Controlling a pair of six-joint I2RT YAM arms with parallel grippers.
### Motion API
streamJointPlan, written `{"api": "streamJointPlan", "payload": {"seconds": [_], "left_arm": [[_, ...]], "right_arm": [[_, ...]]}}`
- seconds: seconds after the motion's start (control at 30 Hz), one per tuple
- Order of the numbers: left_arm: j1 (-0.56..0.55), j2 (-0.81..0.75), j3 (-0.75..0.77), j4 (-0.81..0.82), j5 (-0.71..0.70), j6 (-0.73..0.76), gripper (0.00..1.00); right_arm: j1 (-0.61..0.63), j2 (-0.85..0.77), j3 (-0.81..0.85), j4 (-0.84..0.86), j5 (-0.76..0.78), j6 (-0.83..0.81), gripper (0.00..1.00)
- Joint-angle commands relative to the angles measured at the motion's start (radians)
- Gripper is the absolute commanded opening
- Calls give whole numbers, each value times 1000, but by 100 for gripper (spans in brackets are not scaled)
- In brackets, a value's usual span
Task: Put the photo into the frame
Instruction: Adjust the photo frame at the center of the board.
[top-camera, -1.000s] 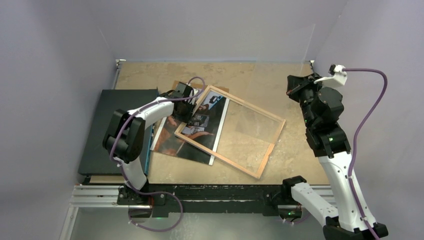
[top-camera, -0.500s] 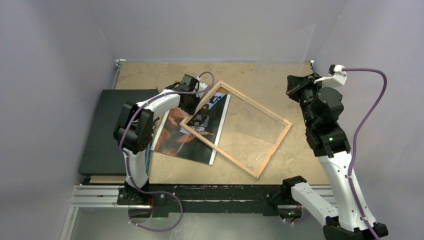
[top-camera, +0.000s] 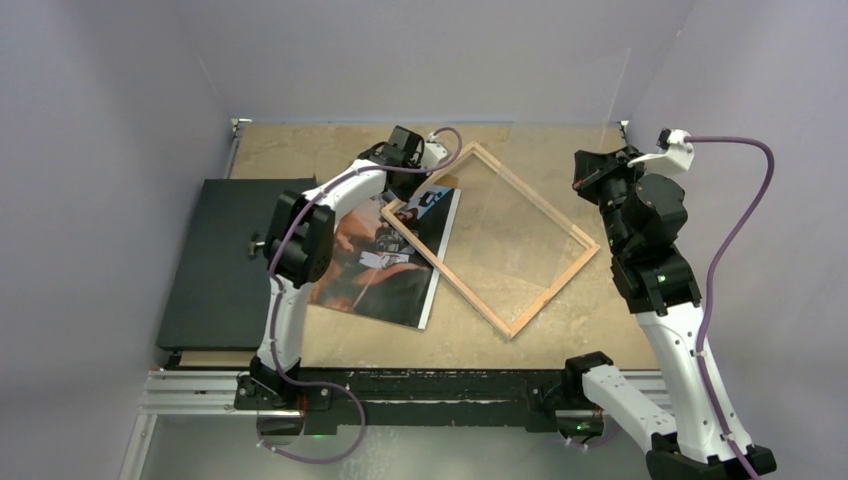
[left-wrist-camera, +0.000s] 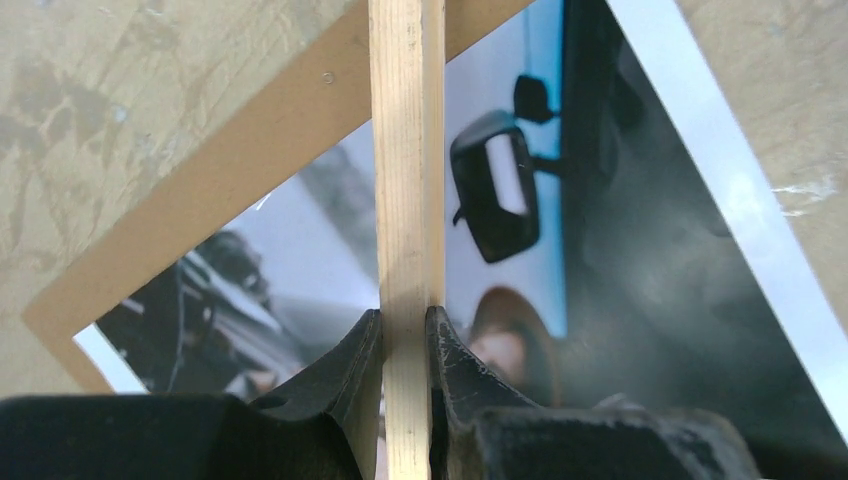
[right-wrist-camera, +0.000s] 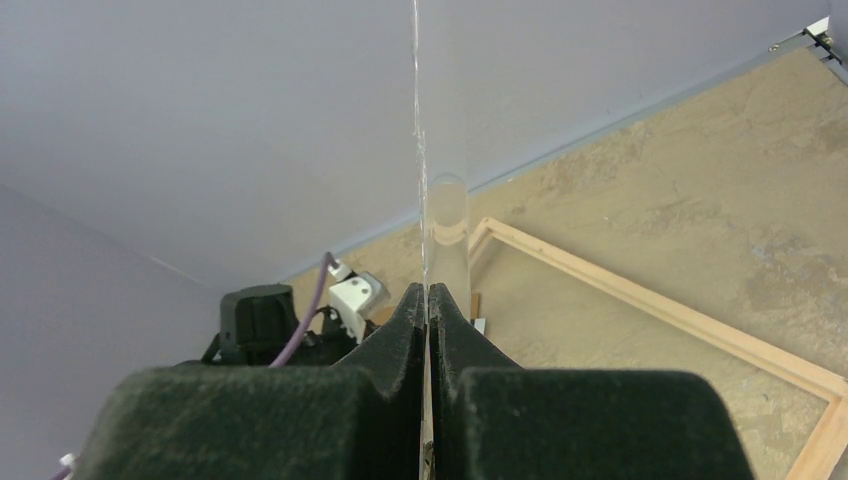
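**Frame swung off the photo, pane held aside**

The photo (top-camera: 375, 280) lies flat on the tan, mottled table (top-camera: 300, 150), left of centre. In the left wrist view we see a brown backing board (left-wrist-camera: 250, 165) under its far edge. The frame (top-camera: 553, 292) lies wood side up at an angle to its right, with only its left corner over the photo's far right corner. The left gripper (left-wrist-camera: 404, 318) is clamped narrowly on the frame's rail near that corner. The right gripper (right-wrist-camera: 428, 295) is closed tight on the clear pane (right-wrist-camera: 424, 215), which stands upright at the right. A dark board (top-camera: 225, 260) lies at the table's left edge. Pale lilac walls (top-camera: 420, 60) enclose the table.

A second ago the frame covered the photo's right half. It now sits farther back and to the right. The photo and the right arm have not moved.
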Motion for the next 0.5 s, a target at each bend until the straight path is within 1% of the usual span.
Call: {"api": "streamJointPlan", "payload": {"seconds": [0.0, 0.1, 0.2, 0.23, 0.27, 0.37, 0.47], "left_arm": [[-7, 76, 72, 2, -70, 123, 0], [-10, 120, 112, 22, -94, 145, 0], [-15, 149, 144, 68, -147, 156, 0], [-16, 156, 155, 78, -166, 147, 5], [-17, 161, 173, 76, -180, 130, 16], [-17, 145, 232, 15, -189, 43, 36], [-17, 60, 248, -59, -178, -85, 45]], "right_arm": [[-4, -17, 29, 54, 9, 5, 0], [-3, -22, 23, 54, 6, 12, 0], [-4, -26, 16, 54, 1, 18, 0], [-3, -27, 13, 54, 1, 18, 0], [-4, -29, 10, 52, 1, 18, 0], [-2, -31, 8, 53, 5, 18, 0], [-4, -32, 10, 52, 12, 10, 0]]}}
